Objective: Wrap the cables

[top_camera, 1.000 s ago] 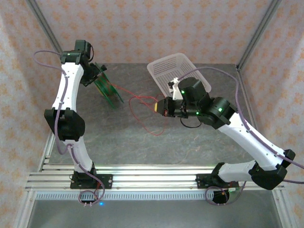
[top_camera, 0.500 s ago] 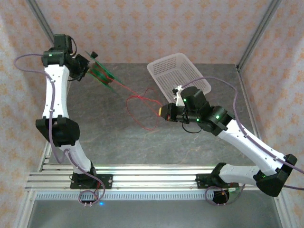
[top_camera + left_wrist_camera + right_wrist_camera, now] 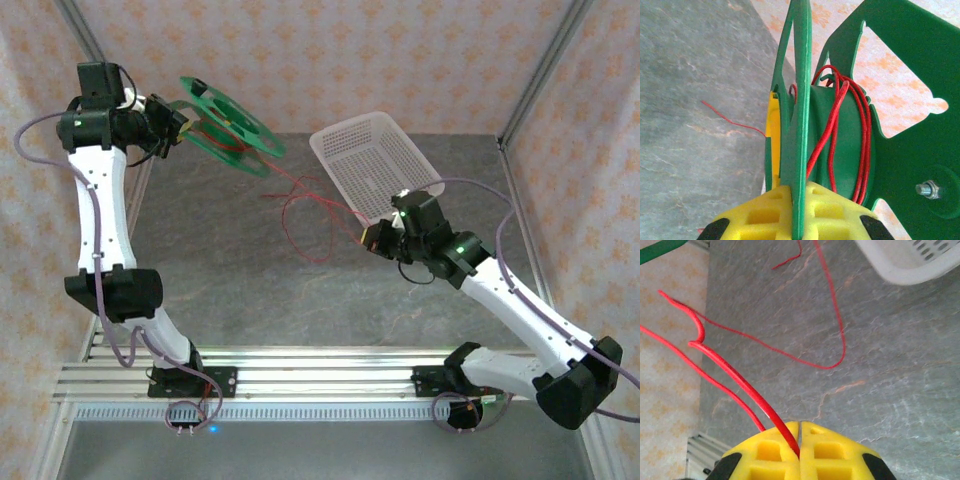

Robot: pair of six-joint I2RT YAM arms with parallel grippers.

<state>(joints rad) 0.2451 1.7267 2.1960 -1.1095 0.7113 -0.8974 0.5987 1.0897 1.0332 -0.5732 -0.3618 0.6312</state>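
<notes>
My left gripper (image 3: 172, 122) is raised at the far left and shut on a flange of a green spool (image 3: 226, 126), which hangs tilted above the table. In the left wrist view the yellow fingers (image 3: 760, 215) pinch that thin flange (image 3: 801, 115), and a few turns of the red cable (image 3: 863, 135) lie on the hub. From the spool the cable (image 3: 300, 215) runs down in a loose loop over the table to my right gripper (image 3: 374, 238). That gripper (image 3: 800, 440) is shut on the cable (image 3: 735, 375), which comes out between the yellow pads.
A white plastic basket (image 3: 376, 160) sits at the back right, just behind the right gripper, and its rim (image 3: 910, 262) shows in the right wrist view. Patterned walls enclose the grey table (image 3: 240, 290). A metal rail (image 3: 300, 375) runs along the near edge.
The left arm has lifted the spool up and towards the back left, tipping it flatter. The right gripper has shifted right, towards the basket, drawing the cable and its loop along.
</notes>
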